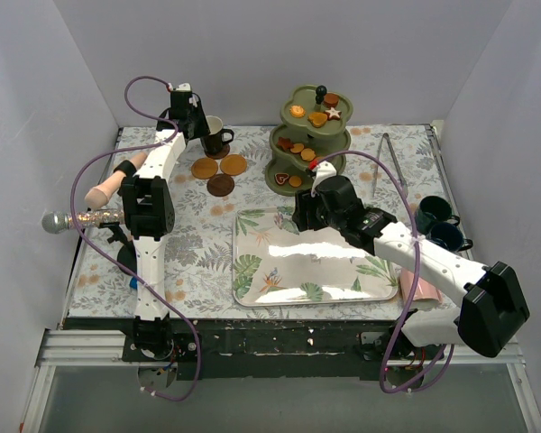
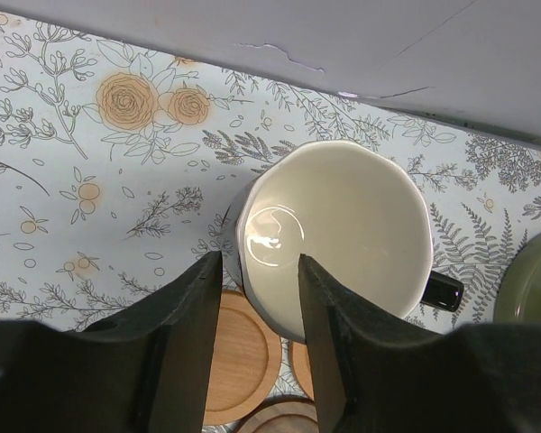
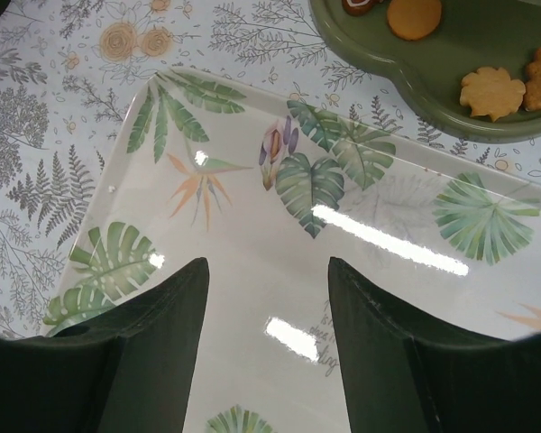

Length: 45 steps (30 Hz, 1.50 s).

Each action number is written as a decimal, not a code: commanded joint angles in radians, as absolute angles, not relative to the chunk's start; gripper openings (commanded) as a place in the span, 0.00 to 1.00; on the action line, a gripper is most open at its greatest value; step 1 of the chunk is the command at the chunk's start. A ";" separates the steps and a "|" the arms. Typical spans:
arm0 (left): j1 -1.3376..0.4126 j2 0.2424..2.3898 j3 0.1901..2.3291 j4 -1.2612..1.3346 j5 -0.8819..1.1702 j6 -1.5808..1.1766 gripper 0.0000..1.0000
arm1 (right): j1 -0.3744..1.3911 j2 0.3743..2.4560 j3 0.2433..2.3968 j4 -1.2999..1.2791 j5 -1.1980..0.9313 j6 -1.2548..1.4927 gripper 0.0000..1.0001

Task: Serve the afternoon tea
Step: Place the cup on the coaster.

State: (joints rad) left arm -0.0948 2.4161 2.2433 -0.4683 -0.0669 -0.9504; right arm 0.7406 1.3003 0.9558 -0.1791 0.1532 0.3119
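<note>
Hovering at the far left of the floral-patterned bench (image 1: 198, 257), the left pincer (image 2: 259, 266) stands partly open, its two black fingers astride the near rim of a mug with a dark outside, white inside and black handle (image 2: 343, 225). It pinches nothing, and the mug sits just behind three round brown wooden coasters (image 1: 233, 165). The right pincer (image 3: 269, 271) hangs wide open and empty over a corner of a rectangular leaf-printed tray (image 3: 234, 234), near the bottom tier of the olive-green three-tier stand (image 3: 433, 77) carrying small orange and brown biscuits (image 3: 491, 90).
</note>
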 commanded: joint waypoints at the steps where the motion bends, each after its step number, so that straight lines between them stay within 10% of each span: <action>1: -0.086 2.422 2.270 -0.459 -0.060 -0.950 0.41 | 0.738 1.301 0.982 -0.169 0.152 0.321 0.63; 29: -0.087 2.040 1.895 -0.218 0.029 -0.870 0.98 | 0.384 1.089 0.996 -0.442 0.226 0.259 0.78; 45: -0.087 1.939 1.706 -0.202 0.094 -0.928 0.98 | 0.190 1.022 0.943 -0.629 0.216 0.333 0.88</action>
